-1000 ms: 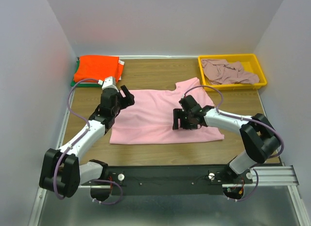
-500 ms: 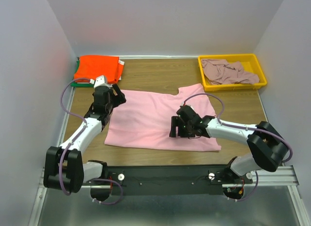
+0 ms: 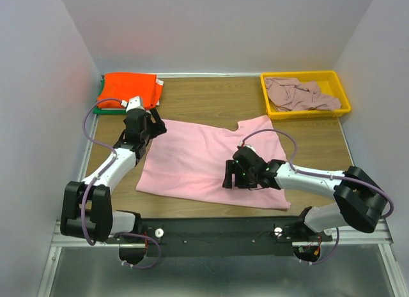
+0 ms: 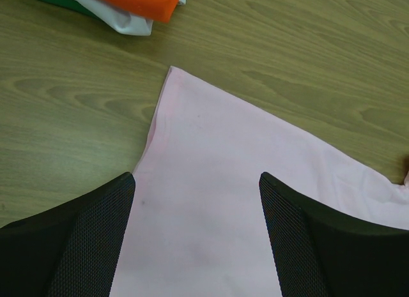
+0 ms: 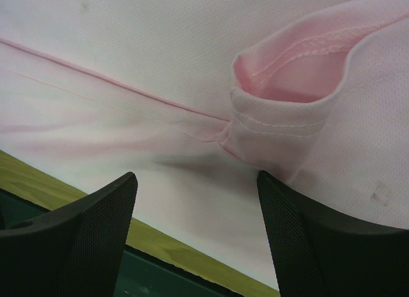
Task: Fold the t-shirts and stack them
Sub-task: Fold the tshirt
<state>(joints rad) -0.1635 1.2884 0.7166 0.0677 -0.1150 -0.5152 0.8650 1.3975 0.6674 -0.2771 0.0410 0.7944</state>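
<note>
Two claws are spread wide and holding nothing. Your left claw [image 3: 156, 126] hangs over the far-left corner of the light pink t-shirt [image 3: 198, 159]. Your right claw [image 3: 229, 175] sits low over its near-right part, beside what looks like a sleeve hem [image 5: 291, 112] curled up on itself. The shirt lies spread out near the middle of the counter [image 3: 204, 96], with no fold in it yet, so I judge you are lining up the first fold.

Next, each claw has to come down and pinch cloth. On the left, the corner lies just ahead of the fingers [image 4: 83, 246], so a short reach forward should put it between them. On the right, flatten or take up that curled hem first, or it may get trapped inside the fold.

The counter is smooth wood grain, so thin cloth will probably slide rather than bunch. Press down firmly before closing.

Plain pale walls [image 3: 217, 29] box the counter in on three sides. The folded orange t-shirt [image 3: 128, 87] lies on the green t-shirt [image 3: 97, 109] in the far-left corner, likely your stack. The mauve t-shirt [image 3: 297, 92] lies crumpled in the yellow tray [image 3: 307, 113] at far right, yet to be folded.
</note>
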